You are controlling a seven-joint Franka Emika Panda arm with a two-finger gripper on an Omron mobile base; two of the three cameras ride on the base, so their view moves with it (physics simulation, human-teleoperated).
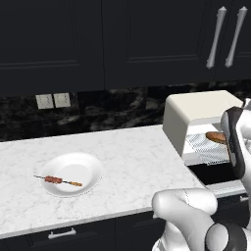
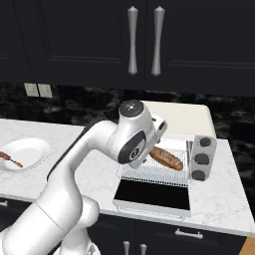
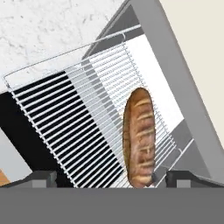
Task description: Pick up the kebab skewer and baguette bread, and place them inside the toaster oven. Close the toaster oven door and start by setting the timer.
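The kebab skewer [image 1: 61, 181] lies on a white plate [image 1: 90, 169] at the counter's left, also seen as the skewer [image 2: 11, 159] on the plate [image 2: 30, 147]. The cream toaster oven [image 1: 201, 115] [image 2: 182, 117] stands at the right with its door [image 2: 154, 195] [image 3: 11, 118] folded down flat. The baguette bread [image 2: 167, 158] [image 1: 215, 137] [image 3: 139, 138] lies on the oven's wire rack [image 3: 74, 127]. My gripper [image 3: 111, 179] hovers just over the near end of the loaf, open, with its fingertips [image 3: 43, 178] wide on either side and not touching it.
Three grey knobs [image 2: 201, 159] sit on the oven's right panel. Dark wall cabinets with long handles [image 2: 144, 42] hang above. Two wall sockets [image 1: 53, 100] are set in the black backsplash. The marble counter [image 1: 132, 152] runs between plate and oven.
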